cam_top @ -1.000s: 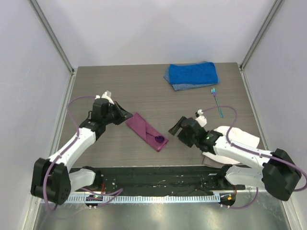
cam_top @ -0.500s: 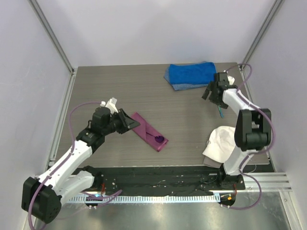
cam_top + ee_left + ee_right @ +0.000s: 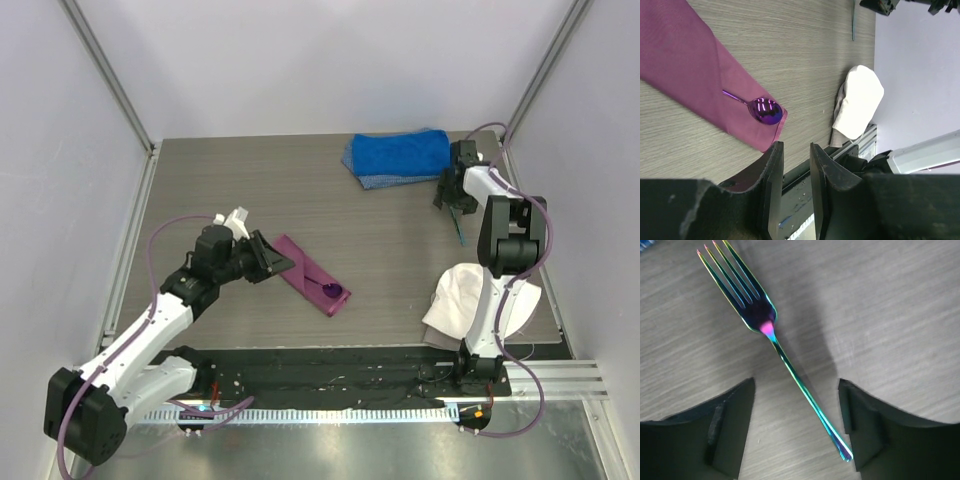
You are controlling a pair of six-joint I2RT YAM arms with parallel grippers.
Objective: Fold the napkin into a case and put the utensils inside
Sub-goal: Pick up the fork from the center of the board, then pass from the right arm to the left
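The napkin [image 3: 303, 268] lies folded as a narrow magenta case in the middle of the table, also in the left wrist view [image 3: 687, 65]. The purple spoon [image 3: 333, 291] lies on it, bowl at the near right end [image 3: 766, 111], handle tucked under a fold. My left gripper [image 3: 274, 261] is at the case's left end, jaws a narrow gap apart and empty [image 3: 795, 147]. The teal fork [image 3: 458, 226] lies at the right side of the table. My right gripper [image 3: 453, 199] is low over it, open, with the fork handle [image 3: 805, 390] between its fingers [image 3: 725, 425], untouched.
A thick blue towel [image 3: 400, 155] lies at the back right, just behind the fork. A white cloth [image 3: 470, 300] lies at the front right by the right arm's base, also in the left wrist view [image 3: 857, 102]. Walls close in both sides.
My right arm swung from the front centre out to the far right and came down over the fork. My left gripper moved slightly toward the case's left end.
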